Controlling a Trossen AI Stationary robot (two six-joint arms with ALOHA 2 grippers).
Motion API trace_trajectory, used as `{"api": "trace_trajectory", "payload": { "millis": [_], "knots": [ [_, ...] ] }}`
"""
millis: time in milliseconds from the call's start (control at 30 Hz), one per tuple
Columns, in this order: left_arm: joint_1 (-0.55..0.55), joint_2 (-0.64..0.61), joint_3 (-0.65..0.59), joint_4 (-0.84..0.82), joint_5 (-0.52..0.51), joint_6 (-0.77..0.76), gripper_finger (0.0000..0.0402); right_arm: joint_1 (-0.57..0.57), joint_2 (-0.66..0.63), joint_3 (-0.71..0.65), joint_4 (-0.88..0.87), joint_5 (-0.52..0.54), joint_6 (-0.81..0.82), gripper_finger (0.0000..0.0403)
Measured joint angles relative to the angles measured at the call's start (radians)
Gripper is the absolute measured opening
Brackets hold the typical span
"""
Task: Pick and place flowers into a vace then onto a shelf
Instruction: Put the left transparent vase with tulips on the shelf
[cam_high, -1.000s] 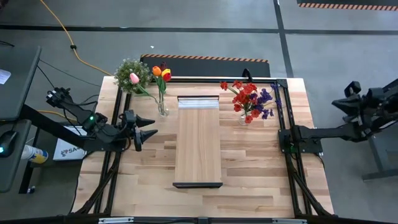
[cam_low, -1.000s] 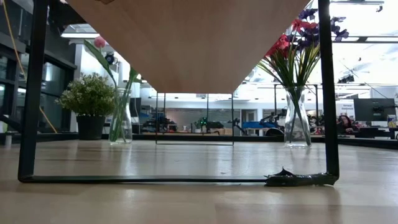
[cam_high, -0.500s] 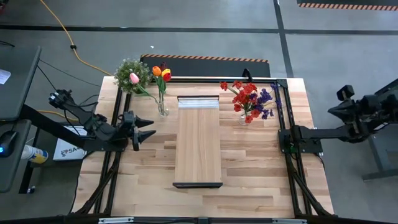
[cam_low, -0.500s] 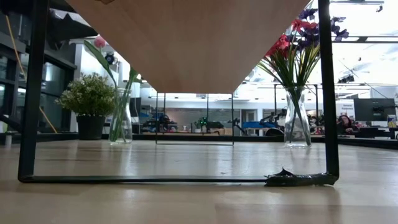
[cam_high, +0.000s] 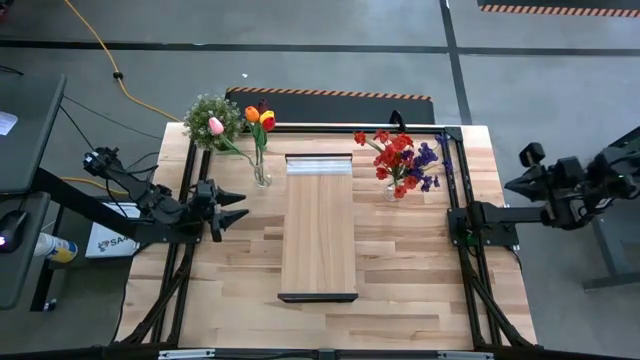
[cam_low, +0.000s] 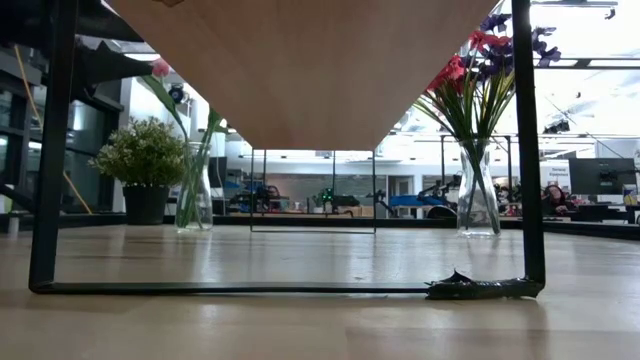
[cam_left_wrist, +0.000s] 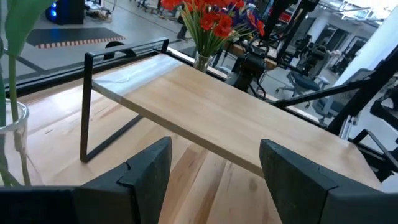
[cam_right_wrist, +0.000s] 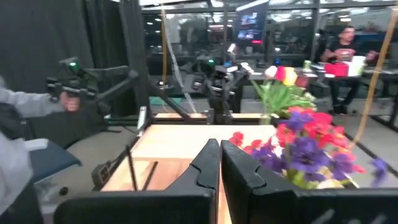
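Since the earlier frames the left gripper (cam_high: 243, 205) has been lowered slightly, and the right gripper (cam_high: 513, 184) has been swung in from beyond the right edge; vases and shelf are unmoved.

At the far left, the left gripper is held well above the tabletop (cam_high: 400, 270), just short of the tulip vase (cam_high: 261, 175), its fingers (cam_left_wrist: 144, 171) spread fairly wide with nothing between them. The tulips (cam_high: 258, 117) are seen standing in that glass vase beside the potted plant (cam_high: 213, 118). The shelf (cam_high: 319, 225) is set in the middle, nothing placed on it. To its right, the red and purple sprays (cam_high: 402, 160) are held in a second vase (cam_high: 392, 190). Farthest right, off the table, the right gripper is kept pressed shut and empty.

Both vases are probably top-heavy: a grip taken too high or off-centre on smooth glass could tip one, and a raised vase could be knocked against the shelf's black bracket (cam_high: 318, 297).
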Motion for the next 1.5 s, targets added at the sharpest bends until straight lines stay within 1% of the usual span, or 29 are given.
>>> {"api": "trace_trajectory", "payload": {
  "millis": [133, 300, 433, 533, 900, 1033, 1100, 1300, 1500],
  "knots": [
    [0.0, 0.0, 0.0, -0.002, 0.001, 0.001, 0.0276, 0.0, -0.001, -0.062, 0.053, -0.047, -0.001, 0.0007],
    [0.0, 0.0, 0.0, -0.009, 0.005, 0.001, 0.0276, 0.0, -0.001, -0.129, 0.109, -0.065, -0.001, 0.0008],
    [0.0, 0.0, 0.0, -0.012, 0.051, 0.001, 0.0276, 0.0, -0.001, -0.18, 0.16, -0.093, 0.002, 0.0005],
    [0.0, 0.0, 0.0, -0.02, 0.054, 0.002, 0.0276, 0.0, -0.003, -0.222, 0.198, -0.121, 0.003, 0.0005],
    [0.0, 0.0, 0.0, -0.06, 0.054, -0.011, 0.0276, 0.0, -0.003, -0.394, 0.354, -0.13, 0.072, 0.0005],
    [0.0, 0.0, 0.0, -0.091, 0.056, -0.045, 0.0276, 0.0, -0.003, -0.412, 0.362, -0.163, 0.12, 0.0007],
    [0.0, 0.0, 0.0, -0.099, 0.058, -0.054, 0.0276, 0.0, -0.003, -0.412, 0.363, -0.182, 0.118, 0.0008],
    [0.0, -0.014, 0.0, -0.099, 0.059, -0.053, 0.0276, 0.0, -0.003, -0.412, 0.363, -0.182, 0.099, 0.0005],
    [0.0, -0.05, 0.0, -0.099, 0.059, -0.02, 0.0276, 0.0, -0.003, -0.468, 0.446, -0.179, 0.103, 0.0007]
  ]
}}
